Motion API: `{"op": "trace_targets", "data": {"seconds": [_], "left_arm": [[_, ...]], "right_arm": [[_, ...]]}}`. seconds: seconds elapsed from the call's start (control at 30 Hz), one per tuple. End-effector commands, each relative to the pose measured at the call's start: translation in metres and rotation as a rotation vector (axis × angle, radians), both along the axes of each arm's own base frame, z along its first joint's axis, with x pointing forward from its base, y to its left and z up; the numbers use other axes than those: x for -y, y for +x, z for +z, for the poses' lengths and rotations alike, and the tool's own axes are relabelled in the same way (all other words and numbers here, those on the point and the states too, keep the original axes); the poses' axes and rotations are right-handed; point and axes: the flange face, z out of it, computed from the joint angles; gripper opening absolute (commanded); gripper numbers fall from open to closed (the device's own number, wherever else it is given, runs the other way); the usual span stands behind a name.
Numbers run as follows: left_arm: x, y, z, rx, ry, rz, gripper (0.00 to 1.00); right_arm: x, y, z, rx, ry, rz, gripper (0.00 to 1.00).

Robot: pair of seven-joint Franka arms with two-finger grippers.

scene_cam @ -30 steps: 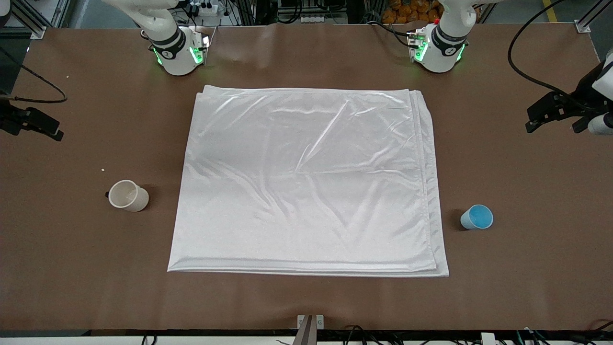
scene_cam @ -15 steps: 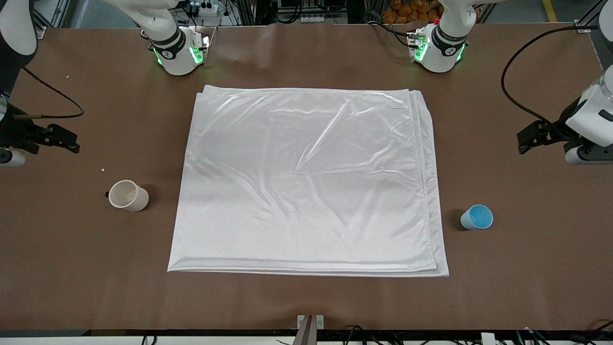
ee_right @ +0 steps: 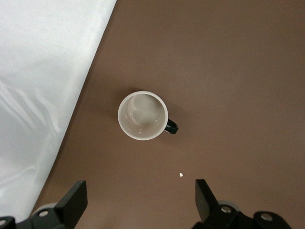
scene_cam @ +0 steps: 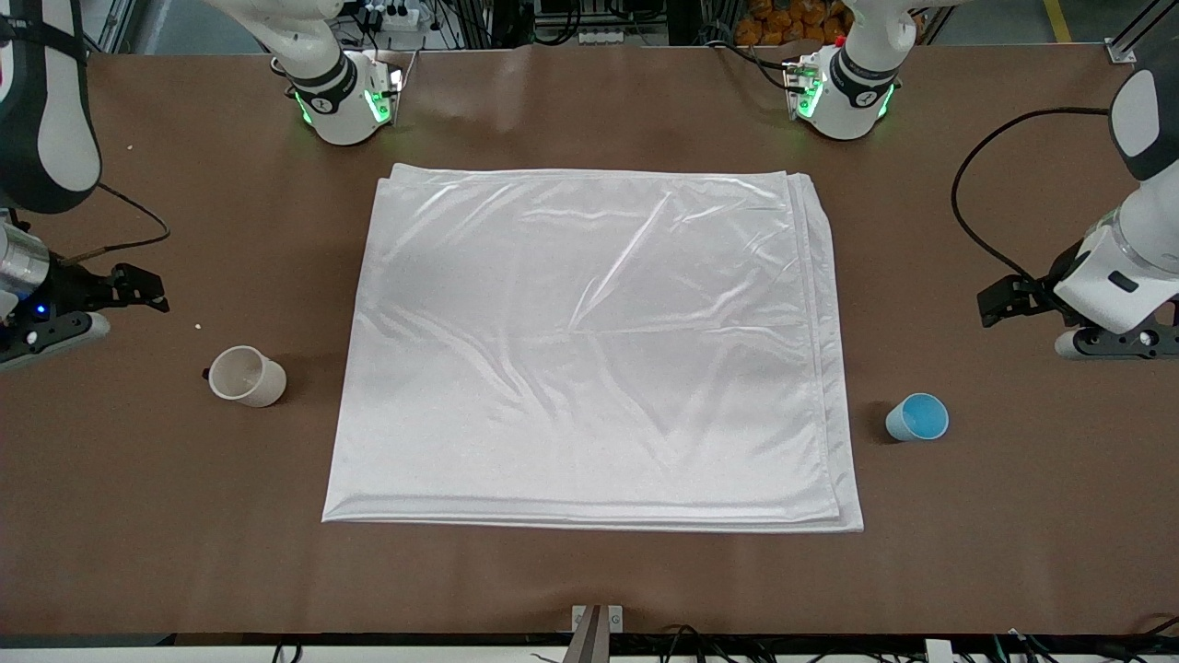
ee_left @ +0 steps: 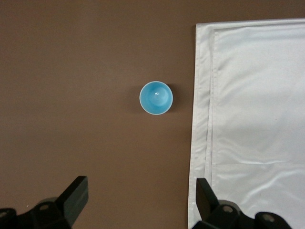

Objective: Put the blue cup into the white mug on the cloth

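The light-blue cup stands upright on the brown table beside the cloth's edge, toward the left arm's end; it also shows in the left wrist view. The off-white mug with a black handle stands on the table toward the right arm's end, off the cloth, and shows in the right wrist view. The large shiny white cloth lies flat in the middle. My left gripper hangs open and empty over bare table near the blue cup. My right gripper hangs open and empty over bare table near the mug.
A small white crumb lies on the table near the mug and shows in the right wrist view. The two arm bases stand at the table's back edge. The cloth's layered edge shows in the left wrist view.
Both arms have swung in from the table's ends. The left gripper has come closer to the blue cup, the right gripper closer to the mug. Cups and cloth have not moved.
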Motion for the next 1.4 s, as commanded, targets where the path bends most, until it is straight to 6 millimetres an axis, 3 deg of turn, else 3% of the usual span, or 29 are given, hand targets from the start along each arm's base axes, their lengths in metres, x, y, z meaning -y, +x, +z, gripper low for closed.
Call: {"op": "trace_targets", "data": {"seconds": [0.0, 0.17, 0.3, 0.43, 0.83, 1.1, 1.27, 1.37], "left_arm": [[-0.019, 0.005, -0.034, 0.047, 0.018, 0.002, 1.0], [-0.026, 0.012, -0.102, 0.09, 0.0, -0.007, 1.0], [-0.052, 0.026, -0.138, 0.086, -0.011, 0.029, 1.0], [-0.053, 0.035, -0.171, 0.084, -0.025, 0.024, 1.0], [-0.056, 0.058, -0.239, 0.023, -0.046, 0.032, 0.94], [-0.059, 0.07, -0.273, 0.001, -0.057, 0.026, 0.94], [-0.06, 0.074, -0.293, -0.013, -0.062, 0.024, 0.89], [-0.06, 0.074, -0.297, -0.019, -0.064, 0.025, 0.76]], "right_arm": [[0.017, 0.013, -0.035, -0.008, 0.029, 0.161, 1.0], [0.032, 0.021, -0.065, -0.009, 0.039, 0.3, 1.0], [0.037, 0.029, -0.089, -0.008, 0.044, 0.397, 1.0], [0.047, 0.034, -0.116, -0.003, 0.049, 0.547, 1.0], [0.046, 0.041, -0.153, -0.031, 0.047, 0.81, 1.0], [0.041, 0.045, -0.185, -0.055, 0.055, 1.015, 1.0], [0.046, 0.045, -0.199, -0.051, 0.059, 1.097, 1.0], [0.047, 0.045, -0.205, -0.055, 0.067, 1.143, 1.0]]}}
